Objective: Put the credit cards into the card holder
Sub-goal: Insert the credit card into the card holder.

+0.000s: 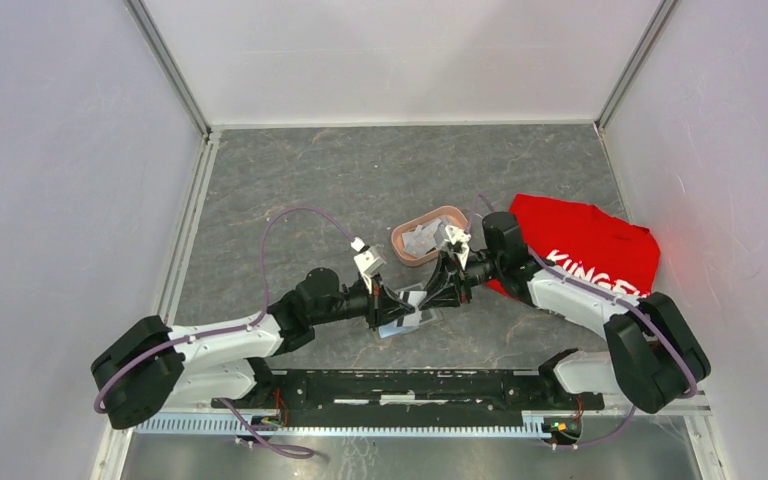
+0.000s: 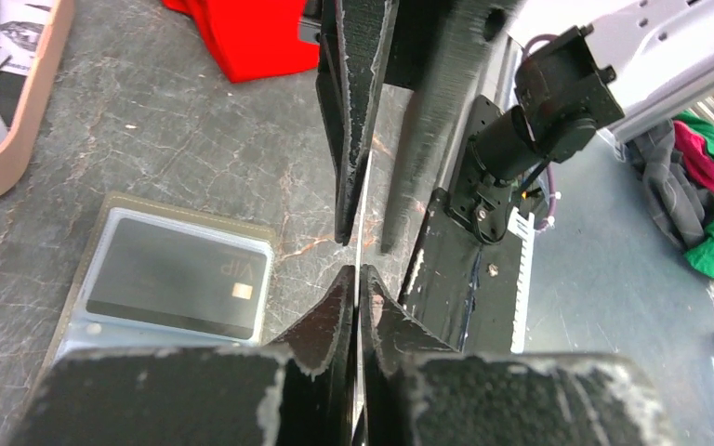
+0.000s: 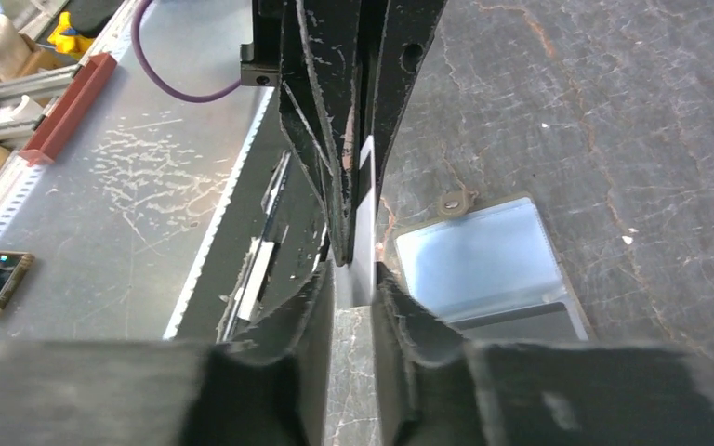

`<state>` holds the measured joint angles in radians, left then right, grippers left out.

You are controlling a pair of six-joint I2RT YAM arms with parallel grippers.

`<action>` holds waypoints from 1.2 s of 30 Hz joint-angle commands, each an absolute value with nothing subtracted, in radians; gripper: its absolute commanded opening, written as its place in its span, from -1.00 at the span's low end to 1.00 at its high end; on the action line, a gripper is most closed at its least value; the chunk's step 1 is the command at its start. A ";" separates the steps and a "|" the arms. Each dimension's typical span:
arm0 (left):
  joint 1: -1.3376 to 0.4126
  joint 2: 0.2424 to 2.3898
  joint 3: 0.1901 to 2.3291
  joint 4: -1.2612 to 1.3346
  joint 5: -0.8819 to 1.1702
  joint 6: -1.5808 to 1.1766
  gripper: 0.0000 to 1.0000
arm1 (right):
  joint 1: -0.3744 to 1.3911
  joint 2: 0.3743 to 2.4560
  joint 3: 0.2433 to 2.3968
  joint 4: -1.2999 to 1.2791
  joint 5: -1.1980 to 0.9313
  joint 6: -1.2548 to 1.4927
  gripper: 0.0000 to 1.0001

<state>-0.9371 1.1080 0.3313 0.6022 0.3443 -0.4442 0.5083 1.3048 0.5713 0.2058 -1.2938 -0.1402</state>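
Left wrist view: one card pocketed, a second held in mid-air, more waiting.
Low left in that view, the small olive-grey folding card holder [image 2: 102, 330] lies open on the dark marbled desk [image 2: 195, 139]. A dark rectangular card marked VIP [image 2: 172, 279] already sits inside one clear pocket. The left end effector [image 2: 358, 274] is clamped on a thin silvery-grey card [image 3: 358, 232], held edge-up just beside the holder. The right end effector [image 3: 353, 279] stands partly open, its fingers either side of the same card and not visibly pressing it. Whitish printed pieces [image 1: 422, 238] lie in the pink oval tray [image 2: 23, 111] at upper left, probably further cards. By my judgement the task is at an early stage: this card is not yet slotted, and the tray's contents follow.
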 commanded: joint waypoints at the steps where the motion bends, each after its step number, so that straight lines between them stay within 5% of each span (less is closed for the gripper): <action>1: -0.933 1.097 0.357 0.647 0.381 -0.370 -0.79 | 0.506 1.324 0.599 0.229 -1.358 -0.120 -0.68; 3: -0.933 1.094 0.351 0.646 0.378 -0.375 -0.70 | 0.507 1.331 0.604 0.223 -1.368 -0.120 -1.00; 10: -0.929 0.940 0.257 0.660 0.240 -0.478 0.56 | 0.500 1.359 0.644 0.083 -1.377 -0.251 -1.00; 12: -0.915 0.867 0.212 0.648 0.221 -0.530 0.78 | 0.497 1.371 0.652 0.066 -1.384 -0.262 -1.00; 22: -0.880 0.776 0.076 0.756 0.320 -0.540 0.72 | 0.492 1.393 0.661 0.061 -1.417 -0.252 -1.00; 36: -0.881 1.096 0.133 1.049 0.458 -0.580 0.12 | 0.489 1.422 0.667 0.063 -1.412 -0.236 -1.00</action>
<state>-0.8848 1.0542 0.1032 0.8818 0.4103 -0.5381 0.4950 1.4155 0.6296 0.0555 -1.3918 -0.2356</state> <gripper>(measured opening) 0.602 0.010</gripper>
